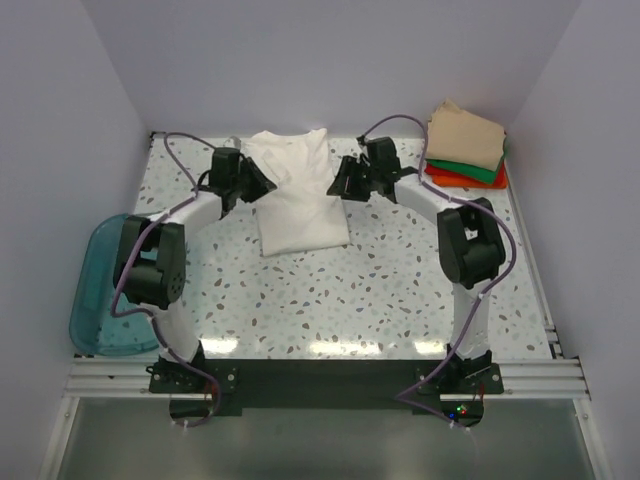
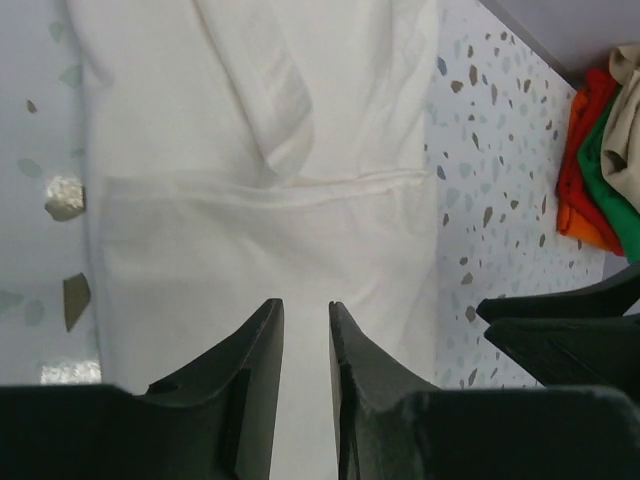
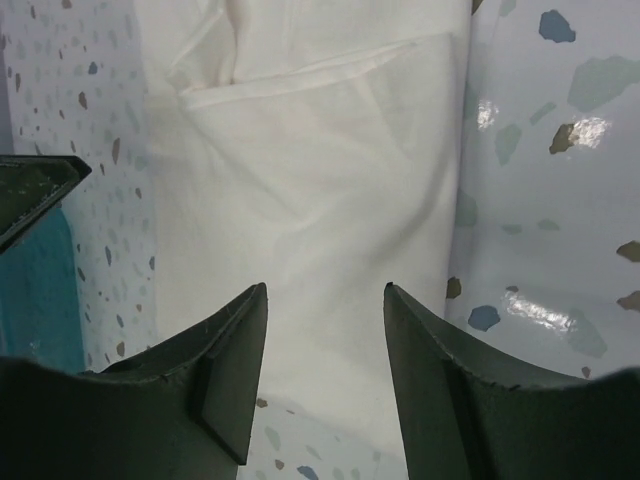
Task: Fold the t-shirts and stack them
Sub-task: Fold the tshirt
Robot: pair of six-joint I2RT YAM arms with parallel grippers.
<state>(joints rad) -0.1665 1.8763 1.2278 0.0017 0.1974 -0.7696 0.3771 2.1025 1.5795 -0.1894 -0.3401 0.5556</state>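
Note:
A white t-shirt [image 1: 297,190] lies folded into a long panel at the back middle of the table, its sides turned in. My left gripper [image 1: 262,184] hovers at its left edge, jaws open with nothing between them; the white t-shirt [image 2: 260,190] fills that wrist view under my left gripper [image 2: 306,305]. At the shirt's right edge my right gripper [image 1: 338,186] is open and empty, the white t-shirt [image 3: 310,190] below my right gripper [image 3: 326,288]. A stack of folded t-shirts [image 1: 466,147], tan over green over orange-red, sits at the back right.
A translucent teal bin [image 1: 105,290] hangs over the table's left edge. The stack of folded shirts [image 2: 600,170] shows at the right of the left wrist view, with the other gripper's dark fingers [image 2: 560,330] below it. Walls close the table on three sides.

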